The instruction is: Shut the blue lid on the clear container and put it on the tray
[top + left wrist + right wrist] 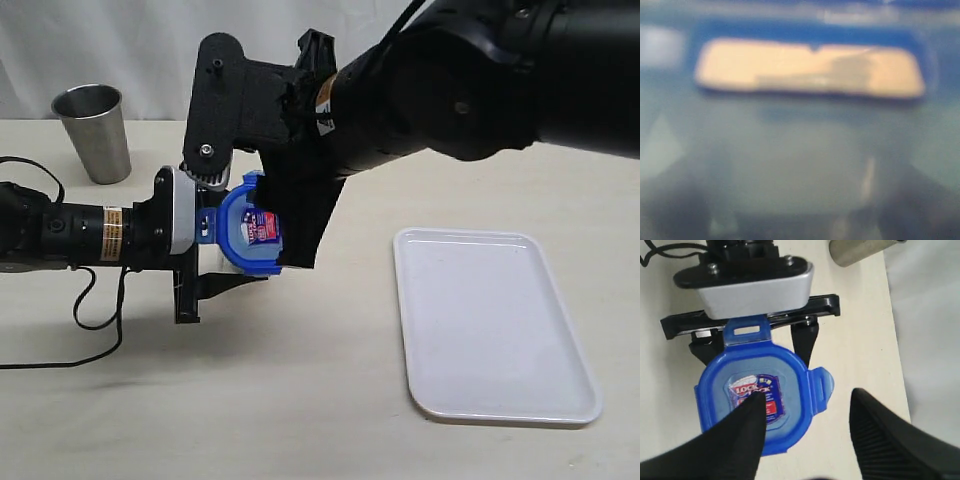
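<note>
While left gripper (232,250) clamps the clear container (220,262) by its sides, left of the tray (490,320) and well apart from it | blue lid (755,405) sits on the container's mouth, two flaps sticking out | right gripper (807,397) above lid, jaws half open, holding nothing, one finger (735,445) over the sticker

Light is bright and even, with soft shadows on the table (300,400) below both arms. The left wrist view is wholly blurred, the blue lid (805,32) too close ahead of the jaws. The right wrist view is sharp beyond its jaws, its near fingers (890,440) slightly soft.
</note>
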